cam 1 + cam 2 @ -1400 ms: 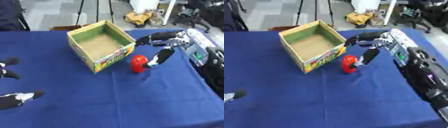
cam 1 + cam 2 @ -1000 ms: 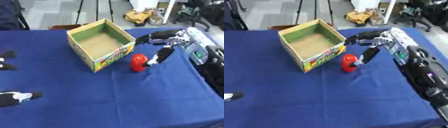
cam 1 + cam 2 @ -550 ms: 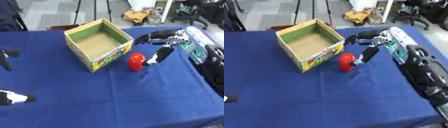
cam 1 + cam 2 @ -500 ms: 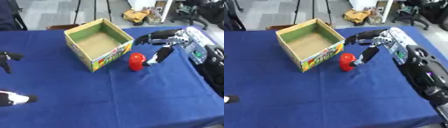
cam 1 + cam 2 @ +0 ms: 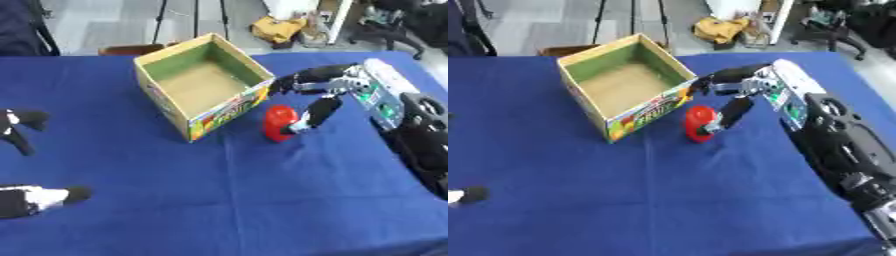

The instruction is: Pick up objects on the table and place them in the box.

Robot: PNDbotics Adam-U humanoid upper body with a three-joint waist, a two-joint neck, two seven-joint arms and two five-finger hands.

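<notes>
- Our right hand [image 5: 319,95] reaches in from the right side over the blue worktop [image 5: 219,200], its arm running back toward the right edge of the view.
- Its fingers [image 5: 293,82] stretch toward the box, and the thumb [image 5: 308,117] points down at the red object [image 5: 278,122]; the thumb tip lies against the object's right side.
- The fingers pass above and behind the red object without curling round it, so we read the hand as released, not grasping.
- The red object stands upright on the worktop, just beside the near right corner of the box [image 5: 203,85] and outside it.
- The box is an open cardboard one, green inside with a brown floor, with coloured print on its near right wall. We see nothing lying in it.
- It sits turned at an angle on the far middle of the worktop.
- Our left hand [image 5: 22,131] shows at the left edge of the left eye view, well apart from the box. Only dark fingers [image 5: 39,197] show there, and they stand apart, released, with nothing between them.
</notes>
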